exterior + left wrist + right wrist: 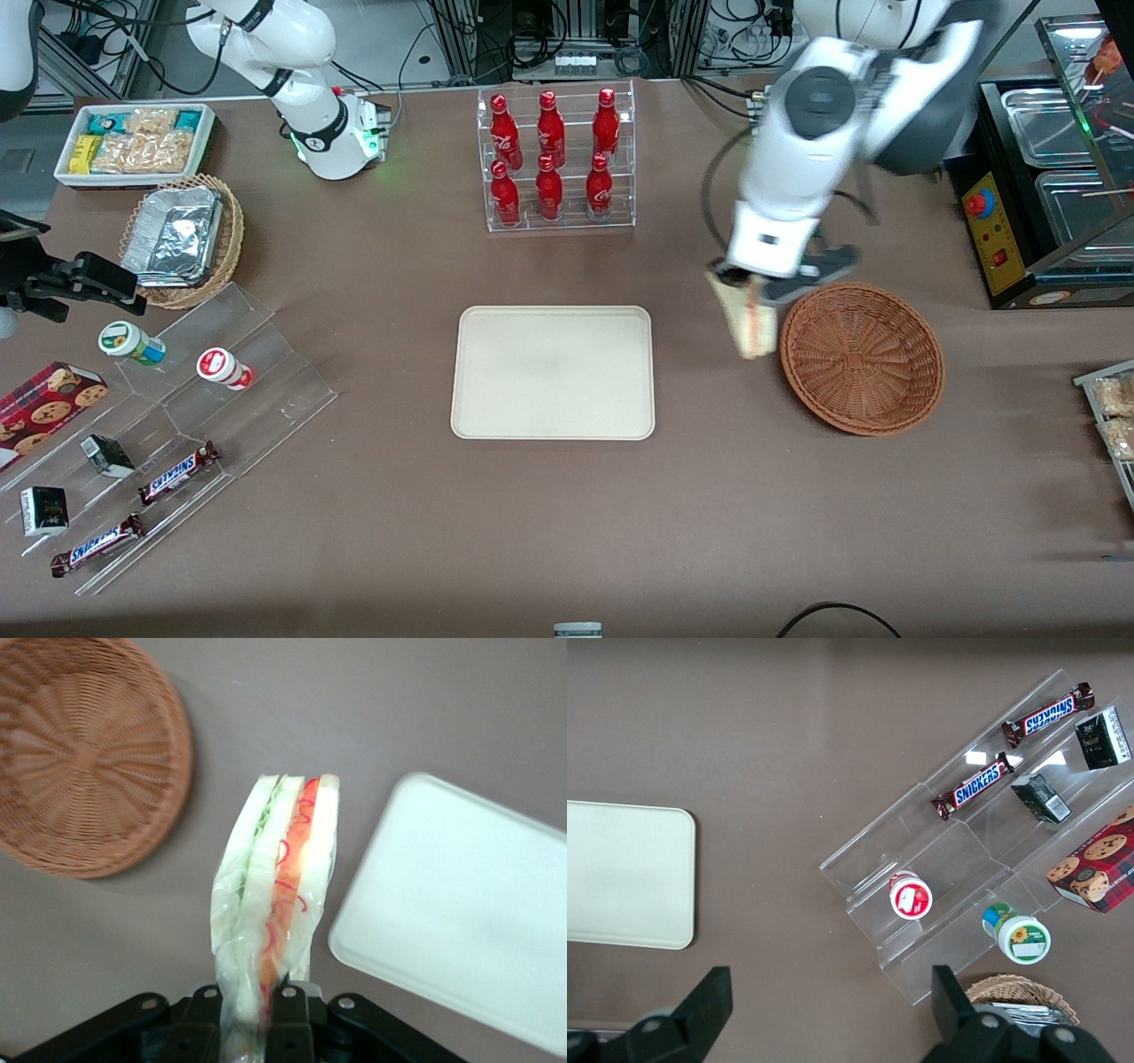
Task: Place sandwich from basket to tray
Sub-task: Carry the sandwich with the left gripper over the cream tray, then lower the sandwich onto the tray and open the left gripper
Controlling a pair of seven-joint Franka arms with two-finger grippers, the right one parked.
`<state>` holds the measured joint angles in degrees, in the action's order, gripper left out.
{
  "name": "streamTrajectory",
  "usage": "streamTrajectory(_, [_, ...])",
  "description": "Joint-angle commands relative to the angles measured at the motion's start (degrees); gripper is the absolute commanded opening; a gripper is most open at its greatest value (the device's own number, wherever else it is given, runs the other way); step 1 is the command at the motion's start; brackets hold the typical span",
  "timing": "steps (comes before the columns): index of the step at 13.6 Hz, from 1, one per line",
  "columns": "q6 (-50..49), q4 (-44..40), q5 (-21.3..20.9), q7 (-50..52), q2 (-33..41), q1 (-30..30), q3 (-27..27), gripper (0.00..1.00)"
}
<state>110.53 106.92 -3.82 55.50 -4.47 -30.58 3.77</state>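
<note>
Between one basket and one tray, the claw pinches one sandwich.

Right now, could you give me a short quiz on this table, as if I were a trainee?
1. True or false: the triangular pale-bread sandwich lies in the round reddish-brown wicker basket.
2. What does the left arm's gripper hold?
A. a red bottle
B. the sandwich
C. nothing
3. Fill in: the flat cream rectangular tray has ___ on it.

Key
1. False: the sandwich hangs from the gripper above the table, between basket and tray, and the basket is empty.
2. B: the fingers are shut on the wrapped sandwich's end.
3. Nothing: the sandwich is not yet over the tray.
</note>
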Motion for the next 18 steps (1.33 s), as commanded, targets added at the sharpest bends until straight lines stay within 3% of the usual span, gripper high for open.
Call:
streamTrajectory(1, [0.5,-10.6,-0.6,0.7,-11.1,-5.7,-1.0,0.02])
streamTrajectory(3, [0.7,-17.3,-0.8,1.3,-19.2,-10.2,-1.3,0.02])
streamTrajectory(5, [1.0,-20.3,-2.1,2.6,-24.0,-10.8,-1.2,0.02])
streamTrajectory(9, [8.2,-20.8,-3.1,2.6,-29.1,-13.0,-1.2,0.02])
streamTrajectory(11, [10.4,-20.7,-6.4,2.8,-31.1,-13.1,-1.1,0.02])
streamTrajectory(18, [15.0,-21.0,-7.7,3.7,-36.5,-13.9,-1.5,0.02])
